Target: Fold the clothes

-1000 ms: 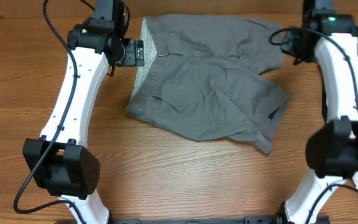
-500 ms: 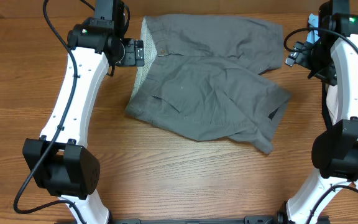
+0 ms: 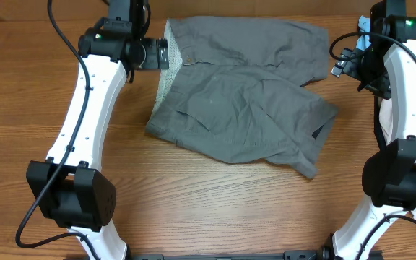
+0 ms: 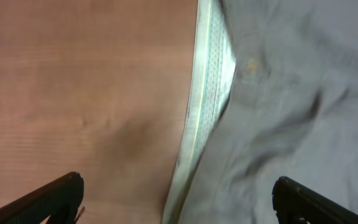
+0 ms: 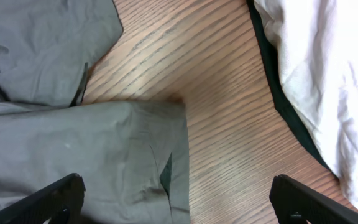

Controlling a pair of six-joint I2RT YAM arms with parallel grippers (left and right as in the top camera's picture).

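Note:
The clothes, a pair of gray shorts (image 3: 240, 101), lie flat and partly folded on the wooden table, with the pale speckled waistband lining (image 3: 162, 87) at their left edge. My left gripper (image 3: 162, 54) is open at the top left corner of the waistband. In the left wrist view its fingertips (image 4: 55, 198) straddle the lining (image 4: 207, 93) and the gray cloth (image 4: 291, 118), holding nothing. My right gripper (image 3: 342, 65) hangs open just right of the upper leg hem. In the right wrist view it (image 5: 179, 205) is above the lower leg's hem (image 5: 160, 155), empty.
A whitish-pink garment (image 5: 328, 74) lies at the right over something dark (image 5: 277, 93), close to my right arm. A bit of light-blue cloth (image 3: 363, 23) shows behind the right arm. Bare wood (image 3: 193, 202) stretches in front of the shorts.
My right gripper has opened and pulled back to the right, off the upper leg hem. My left gripper has shifted slightly toward the waistband corner. The shorts lie as before.

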